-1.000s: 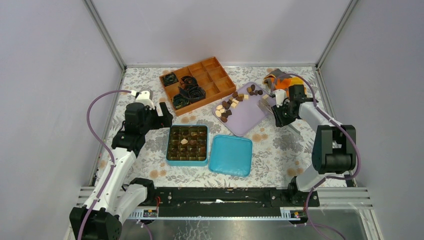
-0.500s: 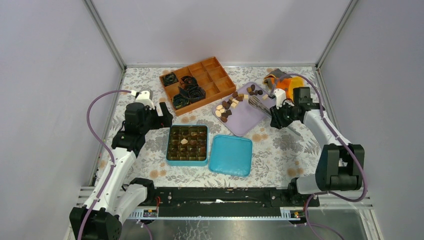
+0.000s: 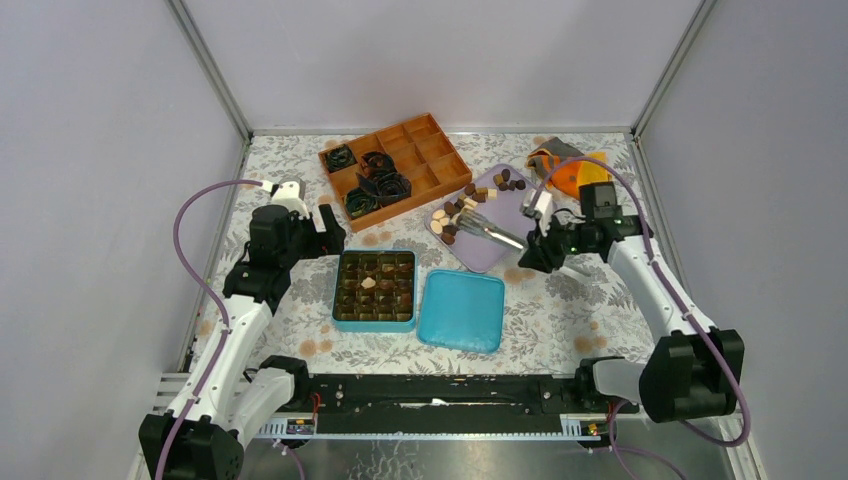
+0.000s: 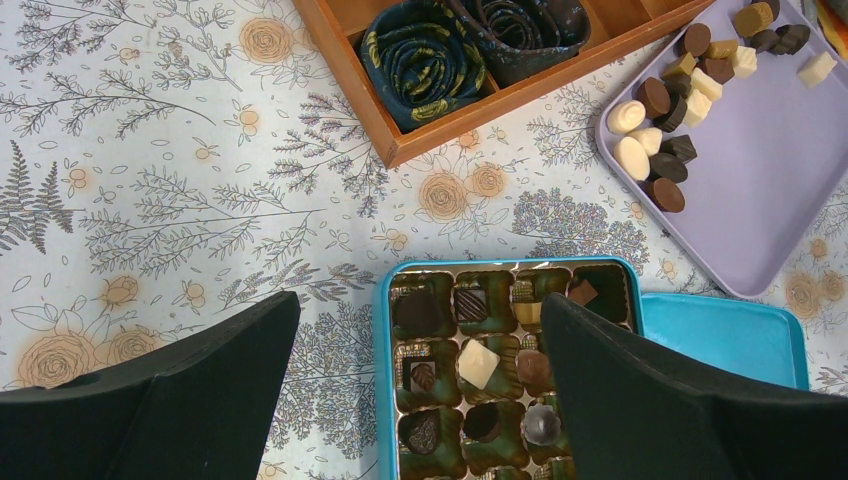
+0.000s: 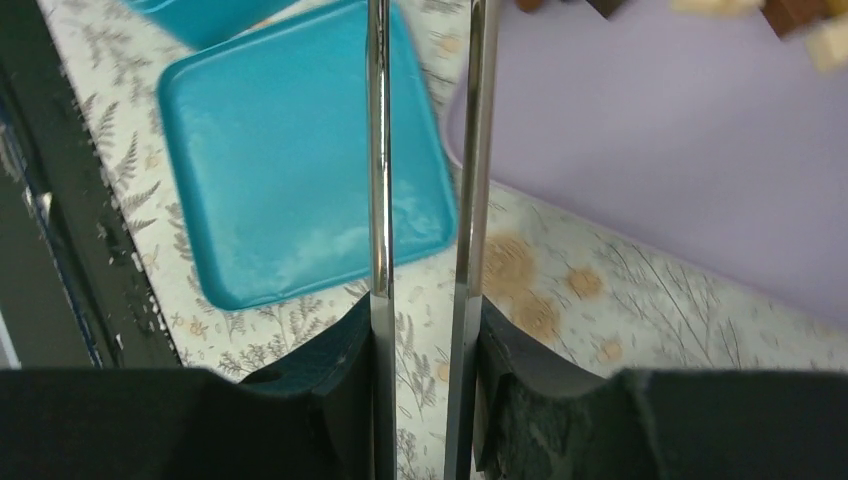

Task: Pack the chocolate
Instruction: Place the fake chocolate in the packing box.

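Observation:
Loose chocolate (image 3: pixel 455 215) (image 4: pixel 665 150), dark, brown and cream pieces, lies at the left end of the purple tray (image 3: pixel 497 248) (image 4: pixel 760 190). More pieces sit in the cells of the blue box (image 3: pixel 336 290) (image 4: pixel 384 380). My right gripper (image 3: pixel 540 252) (image 5: pixel 425 330) is shut on metal tongs (image 3: pixel 492 232) (image 5: pixel 378 150). The tongs reach left over the tray, their tips close to the loose pieces and out of the right wrist view. My left gripper (image 3: pixel 326 230) (image 4: pixel 420 390) hangs open over the box's far left corner, holding nothing.
The blue lid (image 3: pixel 461 311) (image 5: pixel 290 170) lies right of the box. A wooden divided tray (image 3: pixel 430 150) (image 4: pixel 400 150) with dark rolled-up cloths stands at the back. An orange and grey bundle (image 3: pixel 562 165) sits at the back right.
My right arm has swung left and nearer with the tongs, bringing their tips across the purple tray to the loose pieces. The left arm has not moved.

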You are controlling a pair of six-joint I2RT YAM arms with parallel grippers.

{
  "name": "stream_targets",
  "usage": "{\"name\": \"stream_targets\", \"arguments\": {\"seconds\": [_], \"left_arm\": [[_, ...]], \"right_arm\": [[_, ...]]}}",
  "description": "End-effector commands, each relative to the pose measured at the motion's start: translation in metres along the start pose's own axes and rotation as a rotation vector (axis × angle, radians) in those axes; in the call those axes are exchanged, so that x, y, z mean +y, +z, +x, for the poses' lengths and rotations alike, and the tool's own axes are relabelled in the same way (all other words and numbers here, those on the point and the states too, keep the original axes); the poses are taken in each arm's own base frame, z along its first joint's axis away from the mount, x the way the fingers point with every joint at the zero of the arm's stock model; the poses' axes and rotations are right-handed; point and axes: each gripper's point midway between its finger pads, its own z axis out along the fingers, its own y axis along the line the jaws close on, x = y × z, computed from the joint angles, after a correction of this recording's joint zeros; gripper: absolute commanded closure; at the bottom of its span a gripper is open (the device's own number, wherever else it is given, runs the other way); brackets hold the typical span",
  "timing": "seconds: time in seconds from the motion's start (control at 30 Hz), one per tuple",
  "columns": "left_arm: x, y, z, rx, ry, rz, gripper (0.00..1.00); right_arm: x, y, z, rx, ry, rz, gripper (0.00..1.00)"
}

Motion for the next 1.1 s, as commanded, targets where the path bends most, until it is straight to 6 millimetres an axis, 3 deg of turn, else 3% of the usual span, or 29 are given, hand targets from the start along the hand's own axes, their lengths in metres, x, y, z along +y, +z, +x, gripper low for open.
{"name": "stream_targets", "arguments": {"seconds": [0.0, 0.17, 0.4, 0.73, 1.07], "left_arm": [[-0.001, 0.002, -0.012, -0.053, 0.000, 0.007, 0.01], [0.000, 0.003, -0.012, -0.050, 0.001, 0.002, 0.01], [0.001, 0.003, -0.011, -0.047, 0.002, -0.005, 0.01], [0.001, 0.003, -0.011, -0.047, 0.003, -0.006, 0.01], [0.002, 0.003, -0.011, -0.048, 0.003, -0.007, 0.01]], "right_arm": [[0.045, 0.011, -0.019, -0.013, -0.213, -0.128, 1.00], [0.074, 0.027, -0.012, 0.075, -0.441, -0.217, 1.00], [0.095, 0.052, -0.013, 0.183, -0.666, -0.321, 1.00], [0.098, 0.091, -0.027, 0.306, -0.675, -0.308, 1.00], [0.100, 0.107, -0.022, 0.364, -0.639, -0.286, 0.98]]}}
